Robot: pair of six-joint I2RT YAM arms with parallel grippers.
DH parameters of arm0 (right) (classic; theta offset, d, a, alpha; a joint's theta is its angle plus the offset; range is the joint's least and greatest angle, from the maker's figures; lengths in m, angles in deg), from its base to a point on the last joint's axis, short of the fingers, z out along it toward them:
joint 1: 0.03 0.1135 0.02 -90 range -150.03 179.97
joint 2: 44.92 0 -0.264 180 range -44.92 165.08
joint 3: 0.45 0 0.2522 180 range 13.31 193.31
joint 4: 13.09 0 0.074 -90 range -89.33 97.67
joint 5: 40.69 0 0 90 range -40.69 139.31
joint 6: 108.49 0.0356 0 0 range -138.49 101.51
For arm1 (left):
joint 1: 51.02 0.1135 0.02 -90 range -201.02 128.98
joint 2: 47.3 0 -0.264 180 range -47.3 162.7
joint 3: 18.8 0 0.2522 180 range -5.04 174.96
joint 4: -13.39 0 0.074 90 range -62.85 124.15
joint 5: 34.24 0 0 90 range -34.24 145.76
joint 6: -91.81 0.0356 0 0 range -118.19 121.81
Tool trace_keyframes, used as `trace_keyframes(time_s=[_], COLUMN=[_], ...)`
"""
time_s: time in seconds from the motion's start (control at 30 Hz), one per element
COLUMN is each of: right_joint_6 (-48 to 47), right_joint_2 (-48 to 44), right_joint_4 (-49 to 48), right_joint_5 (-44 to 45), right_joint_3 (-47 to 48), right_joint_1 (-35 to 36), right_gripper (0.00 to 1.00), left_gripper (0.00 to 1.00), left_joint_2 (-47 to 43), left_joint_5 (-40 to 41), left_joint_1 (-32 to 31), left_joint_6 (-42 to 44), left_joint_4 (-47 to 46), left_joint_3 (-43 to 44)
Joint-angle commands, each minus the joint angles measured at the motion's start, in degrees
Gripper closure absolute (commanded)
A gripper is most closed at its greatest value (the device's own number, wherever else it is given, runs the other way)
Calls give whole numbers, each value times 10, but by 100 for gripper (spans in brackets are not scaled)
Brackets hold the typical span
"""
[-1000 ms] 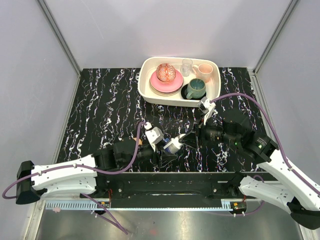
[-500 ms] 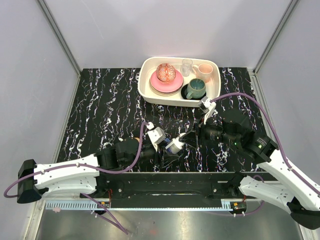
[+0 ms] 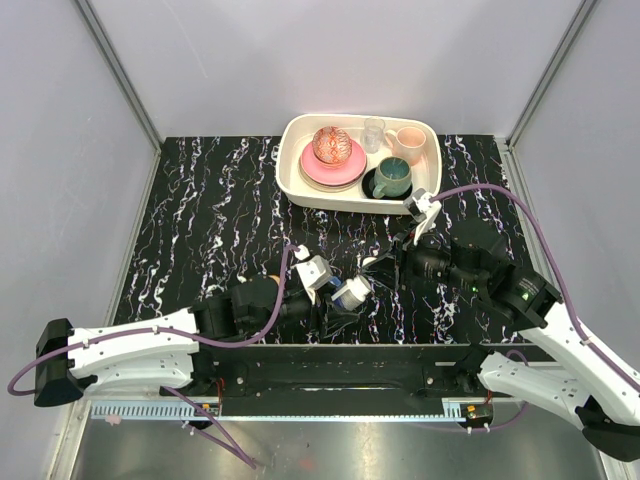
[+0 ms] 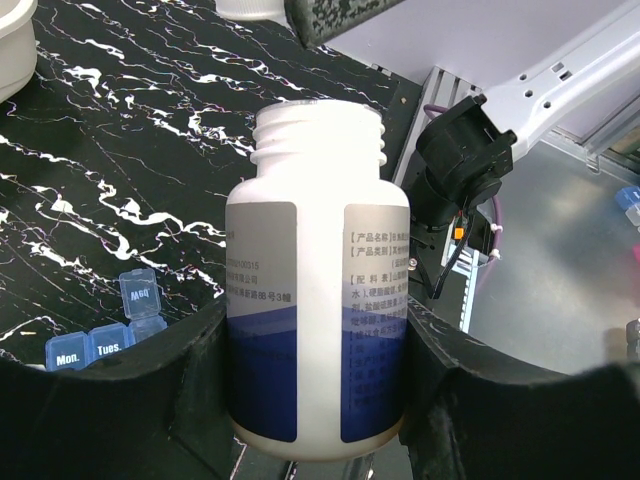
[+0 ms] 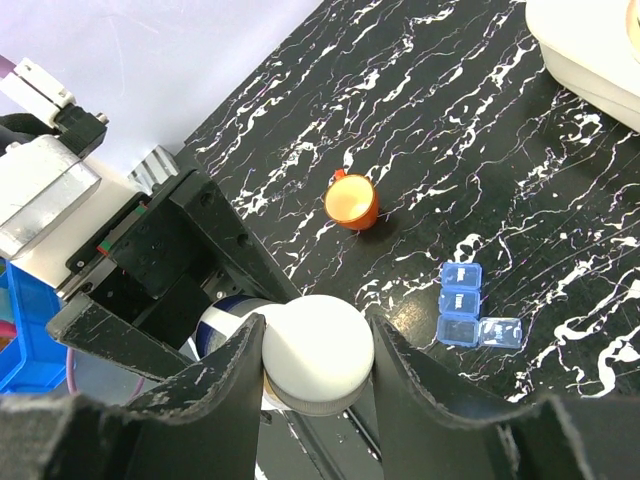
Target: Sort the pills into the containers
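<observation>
Left gripper (image 4: pixel 318 425) was clamped on the white bottle (image 4: pixel 315 300), its neck uncapped. Right gripper (image 5: pixel 318 338) pinched the white cap (image 5: pixel 318 355) close above it. On the black table (image 5: pixel 420 90) lay the blue pill box (image 5: pixel 465 315), one lid flipped open, with the orange cup (image 5: pixel 352 201) standing nearby, not touching.

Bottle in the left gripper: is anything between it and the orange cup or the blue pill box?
Only the right gripper, shut on the cap, sits close beyond the bottle's open mouth. Nothing else shows on the table near the orange cup and the pill box.
</observation>
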Motion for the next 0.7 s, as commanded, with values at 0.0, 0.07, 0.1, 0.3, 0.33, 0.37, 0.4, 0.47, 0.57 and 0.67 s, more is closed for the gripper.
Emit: trace_keyframes(time_s=[0.0, 0.07, 0.1, 0.3, 0.33, 0.37, 0.4, 0.47, 0.57, 0.67], right_joint_6=[5, 4, 3, -1, -2, -2, -2, -2, -4, -6], right_joint_2=[1, 1, 2, 4, 5, 5, 5, 5, 2, 1], right_joint_4=[-24, -22, -23, -19, -17, -13, -13, -9, -3, 3], right_joint_5=[-9, -17, -19, -31, -34, -34, -35, -35, -30, -29], right_joint_3=[4, 2, 2, -4, -5, -6, -7, -11, -16, -20], right_joint_1=[3, 3, 3, 3, 3, 3, 3, 3, 3, 3], right_gripper=[100, 100, 100, 100, 100, 100, 100, 100, 100, 100], left_gripper=[100, 100, 100, 100, 100, 100, 100, 100, 100, 100], left_joint_2=[4, 4, 3, 5, 5, 4, 5, 6, 5, 4], left_joint_5=[-12, -12, -11, -8, -7, -7, -7, -7, -5, -2], left_joint_1=[-1, -1, -1, -1, -1, -1, -1, -1, -1, -1], left_joint_6=[-2, -3, -3, 0, 0, 0, 0, 1, 2, 2], left_joint_4=[-41, -41, -41, -38, -38, -38, -37, -38, -36, -36], left_joint_3=[18, 19, 19, 23, 23, 24, 25, 26, 26, 26])
